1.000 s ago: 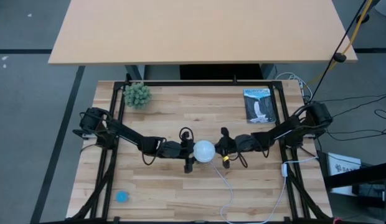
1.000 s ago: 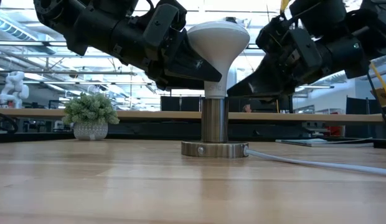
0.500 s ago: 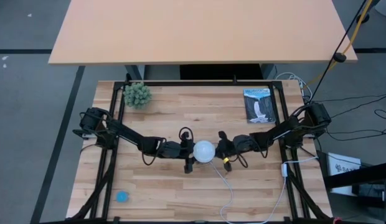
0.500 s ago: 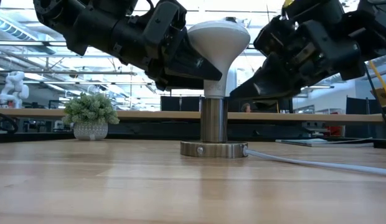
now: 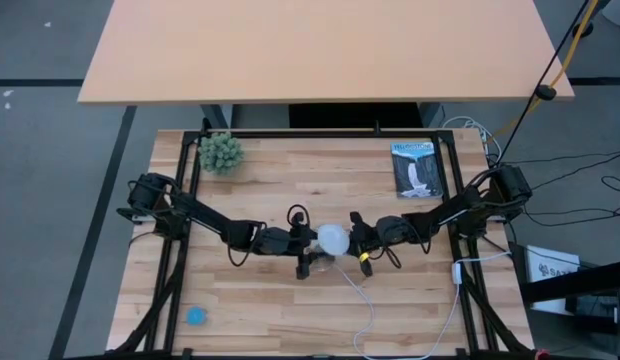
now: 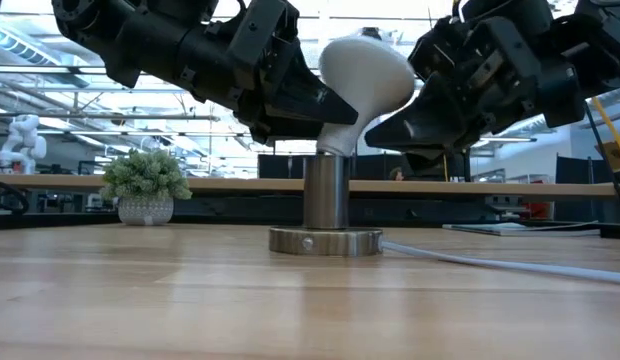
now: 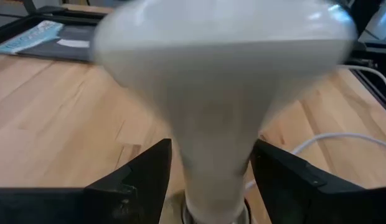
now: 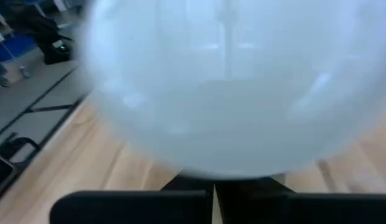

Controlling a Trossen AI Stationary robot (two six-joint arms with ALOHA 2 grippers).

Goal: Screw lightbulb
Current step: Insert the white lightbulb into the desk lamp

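Lightbulb [image 6: 362, 78] tilts in socket [image 6: 325, 200] on wooden table [image 5: 270, 300]; left hand [image 5: 308, 252] grips it.

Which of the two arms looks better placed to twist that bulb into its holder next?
Probably the left. The left gripper has its fingers either side of the lightbulb's narrow neck, just above the metal socket. The right gripper sits at the tilted dome, a poorer spot for turning.

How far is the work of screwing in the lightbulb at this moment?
Done: the lightbulb sits with its neck in the metal socket. In hand: it leans, with the left gripper at its neck and the right gripper beside its head. Left: straightening it and screwing it in.
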